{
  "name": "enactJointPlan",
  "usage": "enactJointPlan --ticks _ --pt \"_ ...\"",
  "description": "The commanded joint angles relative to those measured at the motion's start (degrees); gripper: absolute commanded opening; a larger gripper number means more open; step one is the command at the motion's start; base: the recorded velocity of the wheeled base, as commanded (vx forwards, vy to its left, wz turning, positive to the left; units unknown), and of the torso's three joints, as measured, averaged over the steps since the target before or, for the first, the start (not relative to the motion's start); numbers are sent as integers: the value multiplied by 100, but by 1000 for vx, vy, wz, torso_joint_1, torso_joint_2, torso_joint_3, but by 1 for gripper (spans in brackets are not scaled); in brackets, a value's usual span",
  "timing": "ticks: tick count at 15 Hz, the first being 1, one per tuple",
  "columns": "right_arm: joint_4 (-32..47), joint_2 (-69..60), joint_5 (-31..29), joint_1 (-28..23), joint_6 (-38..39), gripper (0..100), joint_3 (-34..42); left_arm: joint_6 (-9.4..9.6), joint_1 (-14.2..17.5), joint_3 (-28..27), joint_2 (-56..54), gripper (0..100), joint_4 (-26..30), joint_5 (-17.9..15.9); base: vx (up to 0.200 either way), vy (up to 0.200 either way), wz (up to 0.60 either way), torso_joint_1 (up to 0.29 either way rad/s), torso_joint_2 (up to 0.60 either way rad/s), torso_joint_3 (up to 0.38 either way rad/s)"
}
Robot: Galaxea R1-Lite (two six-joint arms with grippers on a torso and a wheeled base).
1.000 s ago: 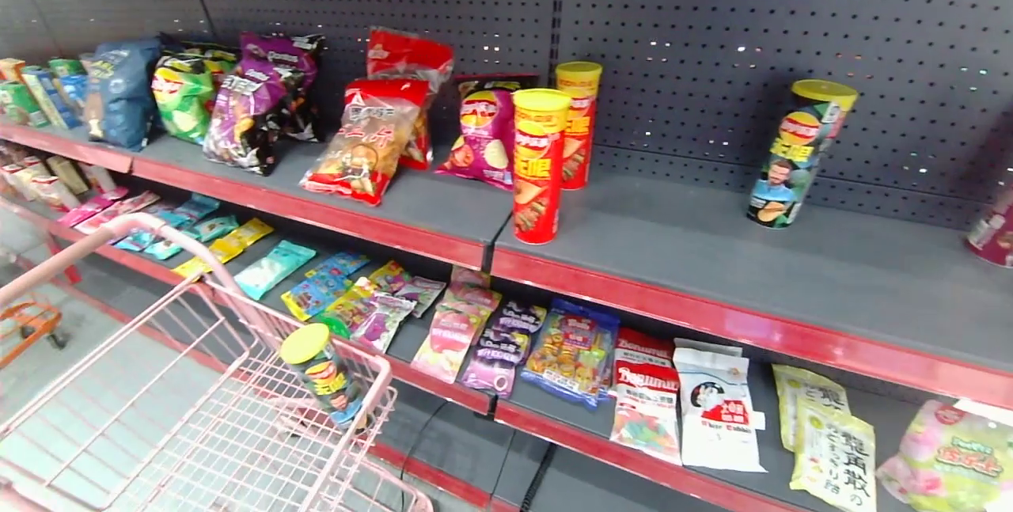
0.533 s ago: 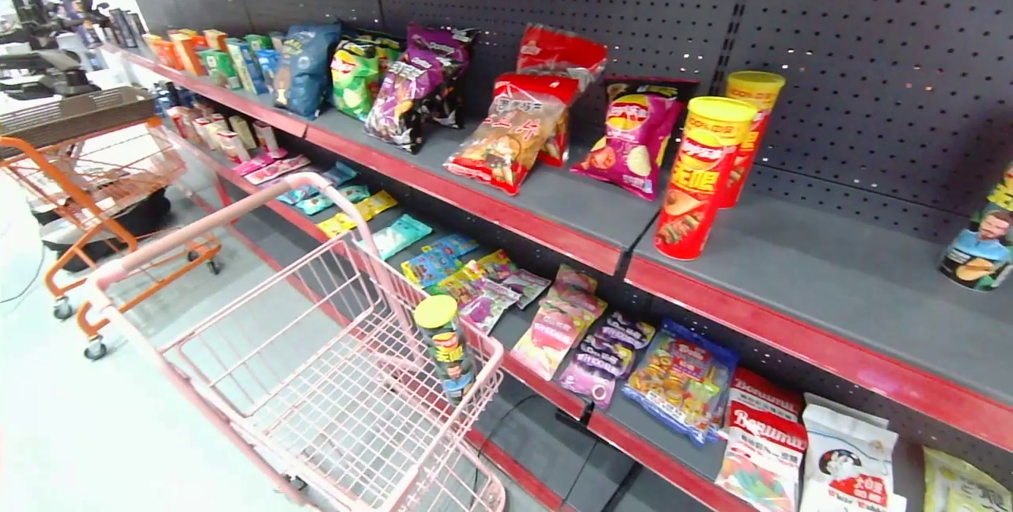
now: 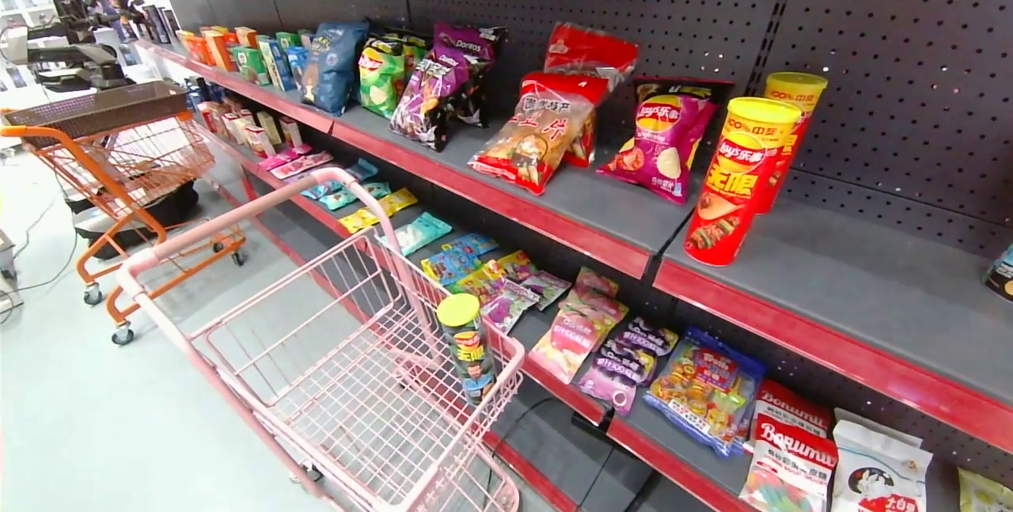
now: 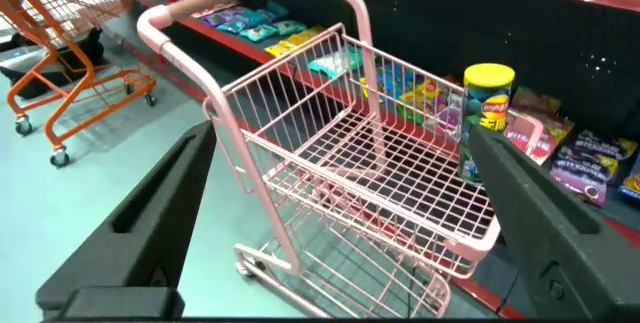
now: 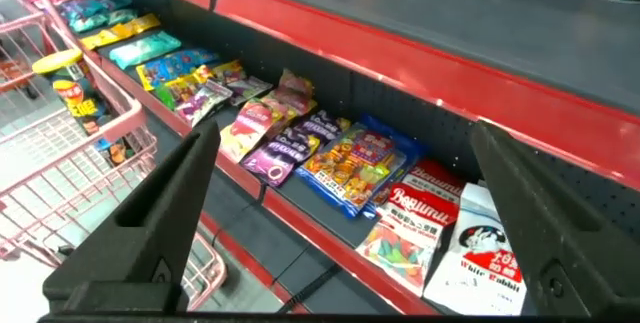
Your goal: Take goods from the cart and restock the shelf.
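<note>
One chip canister (image 3: 468, 346), yellow-lidded and upright, stands in the pink cart (image 3: 253, 215) at the near left of the scene. It occupies the basket corner closest to the shelving, touching or just beside the wire. Both arms are unladen. The left gripper (image 4: 337, 133) hangs above the basket with its jaws spread wide, the canister lying off toward one finger rather than between the two. The right gripper (image 5: 342, 131) is likewise released, facing the candy bags (image 5: 350, 168) on the lower tier. The step in hand is judged to be approach and grasp. The left arm should centre its jaws on the canister body below the lid and set its fingers along the wire, not across it, since the corner leaves little room. It should close firmly, then lift straight up until the base clears the rim. The load should stay vertical in transit. A likely destination is the bare grey board of the upper shelf (image 3: 839, 290), right of the red canisters (image 3: 736, 180).
</note>
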Motion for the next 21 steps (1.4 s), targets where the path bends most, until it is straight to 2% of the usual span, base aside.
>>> enactJointPlan --ticks 1,7,15,21 --pt "-2 -3 -2 -1 0 100 1 0 1 2 5 100 7 -5 0 0 0 -119 325 178" --pt "-2 -3 -11 -1 9 100 1 0 1 2 5 100 7 -13 0 0 0 -154 398 242" --pt "-2 -3 -11 -1 9 100 1 9 -7 2 5 100 7 -22 0 0 0 -192 535 344" --pt "-2 -3 -11 -1 9 100 10 53 1 2 5 100 -11 -40 0 0 0 -35 121 81"
